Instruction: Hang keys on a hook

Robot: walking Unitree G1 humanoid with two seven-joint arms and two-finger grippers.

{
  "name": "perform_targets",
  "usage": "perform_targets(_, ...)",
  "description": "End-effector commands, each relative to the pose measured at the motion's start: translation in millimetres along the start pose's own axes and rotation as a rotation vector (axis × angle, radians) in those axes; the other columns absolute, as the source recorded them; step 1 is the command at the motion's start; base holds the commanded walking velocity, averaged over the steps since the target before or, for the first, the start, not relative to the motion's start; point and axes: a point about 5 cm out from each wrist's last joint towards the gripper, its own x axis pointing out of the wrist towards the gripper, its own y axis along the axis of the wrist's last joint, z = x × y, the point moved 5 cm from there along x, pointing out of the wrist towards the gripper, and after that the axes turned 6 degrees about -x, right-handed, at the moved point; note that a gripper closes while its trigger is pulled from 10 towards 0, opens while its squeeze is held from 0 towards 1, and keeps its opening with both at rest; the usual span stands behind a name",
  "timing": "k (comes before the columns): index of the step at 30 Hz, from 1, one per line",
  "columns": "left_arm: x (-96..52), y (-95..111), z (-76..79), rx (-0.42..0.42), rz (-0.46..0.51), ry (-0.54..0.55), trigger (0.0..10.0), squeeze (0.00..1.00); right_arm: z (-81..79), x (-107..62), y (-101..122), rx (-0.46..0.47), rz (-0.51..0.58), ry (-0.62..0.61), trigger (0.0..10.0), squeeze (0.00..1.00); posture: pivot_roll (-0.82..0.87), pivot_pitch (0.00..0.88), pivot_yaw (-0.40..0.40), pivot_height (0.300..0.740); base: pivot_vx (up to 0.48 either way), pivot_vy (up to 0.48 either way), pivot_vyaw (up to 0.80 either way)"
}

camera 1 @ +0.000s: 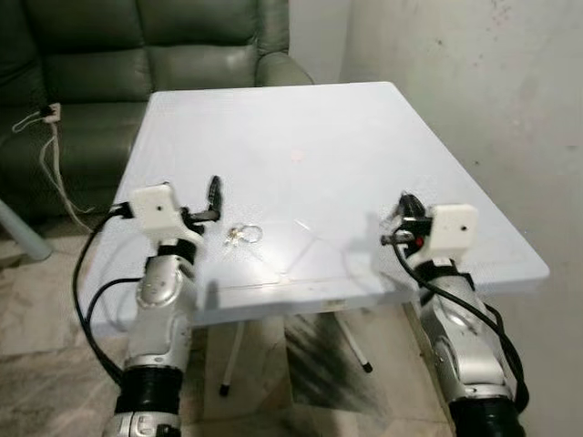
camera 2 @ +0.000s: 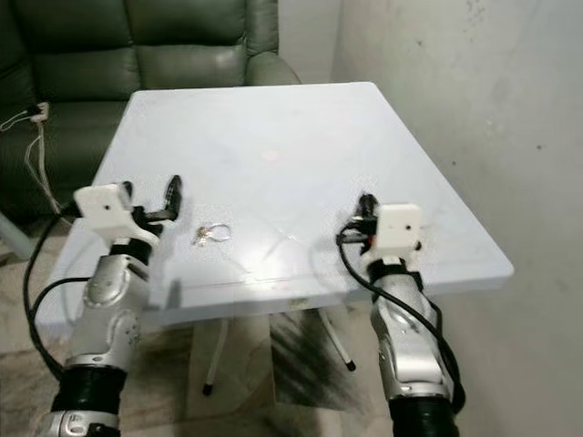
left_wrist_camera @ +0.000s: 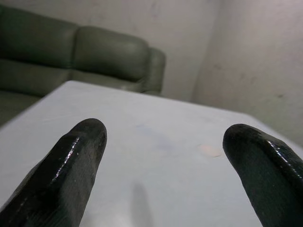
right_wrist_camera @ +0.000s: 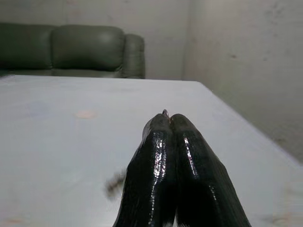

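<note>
Left gripper (camera 1: 215, 202): 2 black fingers spread wide, hovering over the table's near left part, nothing between them.
Right gripper (right_wrist_camera: 169, 124): fingers pressed together; a tiny metal bit peeks from the tips, too small to identify.
Keys (camera 1: 244, 235): flat on the white table (camera 1: 364, 146), just beside the left gripper, well apart from the right.
Sofa (camera 1: 137, 55): green, behind the table.
Wall (camera 1: 492, 82): grey, on the right.

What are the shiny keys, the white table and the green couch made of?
The keys look like metal: a thin, silvery ring that glints. The table seems like smooth plastic or coated board; its white top is glossy and reflects light. The couch looks like leather or imitation leather, with soft creases and a dull sheen.
</note>
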Motion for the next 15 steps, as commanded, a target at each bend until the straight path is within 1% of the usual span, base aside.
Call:
perform_targets(1,0.6,-6.9,7.6,0.003,-0.027,-0.016,10.0,0.00,7.7,-2.3,-4.6,-0.013,-0.022,-0.020,10.0,0.00,-0.03,0.000,-0.012,0.740,0.000,0.000,-0.77)
perform_targets(5,0.5,-9.6,4.8,0.019,-0.037,0.008,10.0,0.00,7.9,-3.3,-5.9,-0.017,-0.028,-0.016,10.0,0.00,-0.03,0.000,-0.012,0.740,0.000,0.000,-0.78)
perform_targets(15,0.3,-11.5,2.4,0.013,-0.044,0.035,10.0,0.00,6.1,-3.3,-6.2,-0.020,-0.033,-0.005,10.0,0.00,-0.03,0.000,-0.020,0.740,0.000,0.000,-0.77)
